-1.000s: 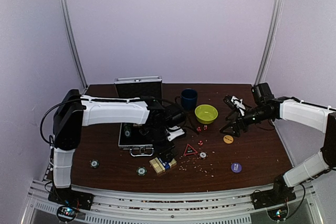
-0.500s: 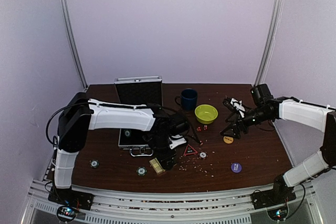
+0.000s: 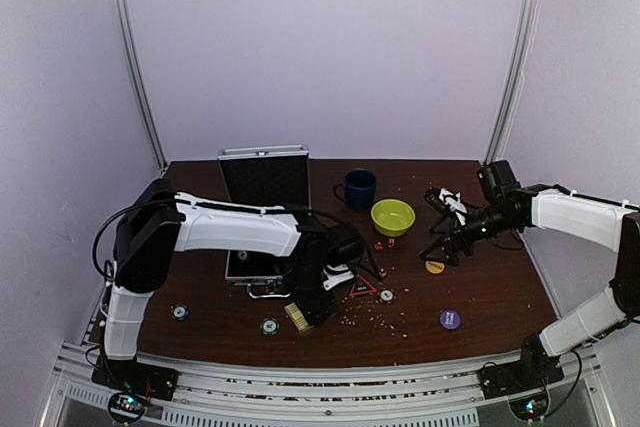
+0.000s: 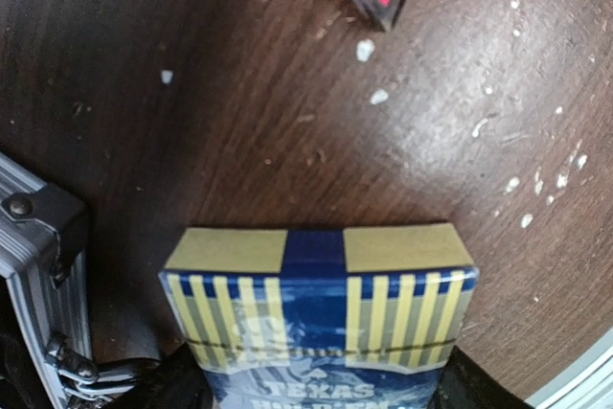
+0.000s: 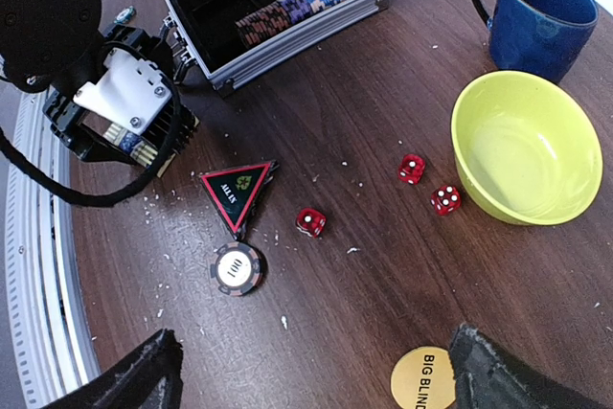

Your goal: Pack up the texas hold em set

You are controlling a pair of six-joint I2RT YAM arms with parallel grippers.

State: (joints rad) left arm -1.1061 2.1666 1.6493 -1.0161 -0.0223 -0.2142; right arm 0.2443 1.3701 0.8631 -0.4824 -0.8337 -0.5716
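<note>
Left gripper has come down over the blue card box, jaws narrowing on its sides, grip unconfirmed; briefcase next. Right gripper spread wide.

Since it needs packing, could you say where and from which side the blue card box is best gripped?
Probably across its two long narrow sides, from straight above: the blue card box lies flat, printed face up, and those sides are parallel. Mind the briefcase corner close beside it.
</note>
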